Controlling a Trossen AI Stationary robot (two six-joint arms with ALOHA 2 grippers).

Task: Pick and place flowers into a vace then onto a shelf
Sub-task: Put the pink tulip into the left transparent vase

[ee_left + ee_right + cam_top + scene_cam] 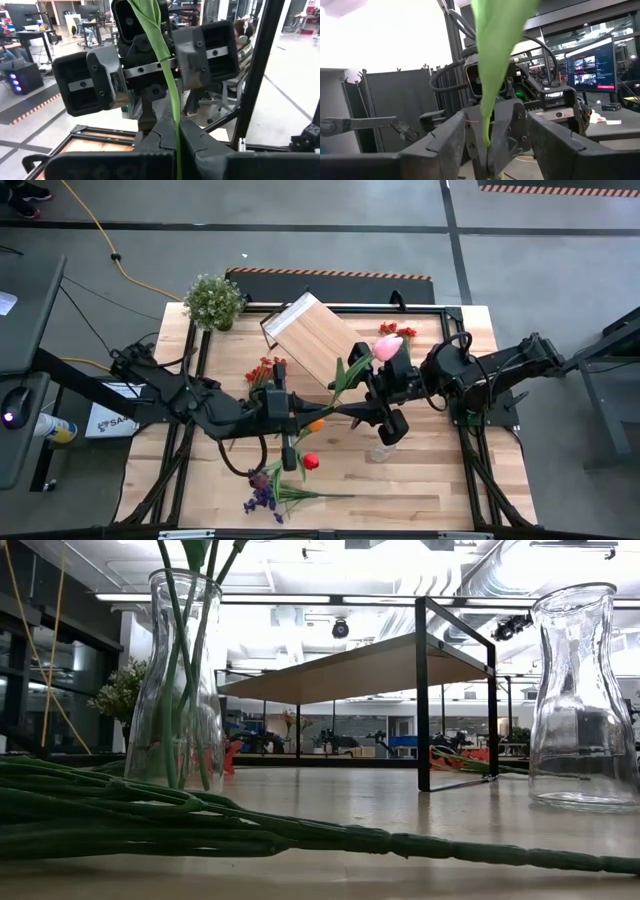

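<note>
At frame centre our left fingers (176, 145) clamp the pink tulip's stem (170, 80). Our right fingers (490, 150) straddle it part-open, we judge to regrip for the vase (383, 448)

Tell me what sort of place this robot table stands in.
Probably an open robotics lab or workshop. The low view shows exposed ceiling ducts and strip lights; the left wrist view shows office desks with monitors; the high view shows hazard-striped floor tape on bare concrete.

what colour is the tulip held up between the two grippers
Pink tulip, clearest in the high view.
</note>
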